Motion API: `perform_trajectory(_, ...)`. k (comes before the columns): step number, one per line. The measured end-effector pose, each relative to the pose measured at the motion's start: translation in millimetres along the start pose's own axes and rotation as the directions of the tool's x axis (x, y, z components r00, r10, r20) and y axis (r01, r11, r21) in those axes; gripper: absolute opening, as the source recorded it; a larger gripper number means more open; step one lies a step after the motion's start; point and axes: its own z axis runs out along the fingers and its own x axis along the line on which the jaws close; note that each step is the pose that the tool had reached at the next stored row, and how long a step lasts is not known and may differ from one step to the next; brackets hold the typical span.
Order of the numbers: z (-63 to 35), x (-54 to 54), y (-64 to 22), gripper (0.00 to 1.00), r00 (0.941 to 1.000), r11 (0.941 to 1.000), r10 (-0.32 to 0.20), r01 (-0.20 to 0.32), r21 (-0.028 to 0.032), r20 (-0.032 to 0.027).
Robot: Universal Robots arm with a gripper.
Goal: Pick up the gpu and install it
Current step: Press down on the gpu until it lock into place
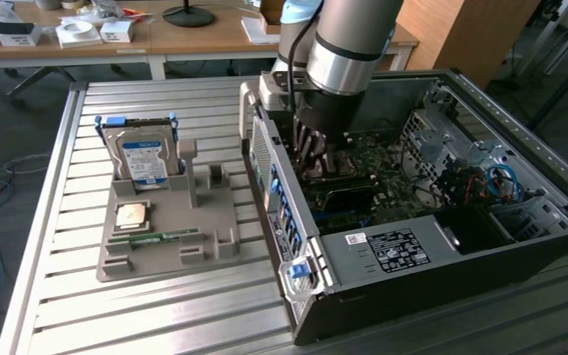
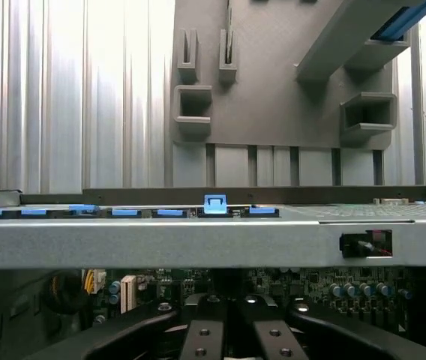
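Jaws shut low inside the open computer case [image 1: 442, 251], centre of the exterior frame, with the black fingers [image 2: 202, 337] pressed together just above the motherboard [image 1: 383, 159]. It cannot be told for certain whether the jaws grip the gpu or whether it is seated in its slot. A gpu card should handle as a light, stiff and thin piece that is fragile across its faces. It is best pinched along its upper edge, square to the slot, away from its soldered parts and contact edge, so it neither twists nor flexes under a downward push. Above the jaws, the silver arm [image 1: 348, 37] drops in from the top of the frame. Outside the case, at the exterior view's left, a grey parts holder [image 1: 156, 222] sits on the slatted metal tabletop [image 1: 166, 310]. It carries an upright hard drive [image 1: 146, 159] with a blue label, a square processor chip [image 1: 131, 214] and a narrow green memory stick [image 1: 156, 238], and its tall middle slot stands vacant.
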Motion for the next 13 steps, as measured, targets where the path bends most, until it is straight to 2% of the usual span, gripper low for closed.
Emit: perform_trajectory(13,-1.9,-0.7,-19.1,0.11,1.0000,1.0000,0.000,0.000,-0.0001,0.0005)
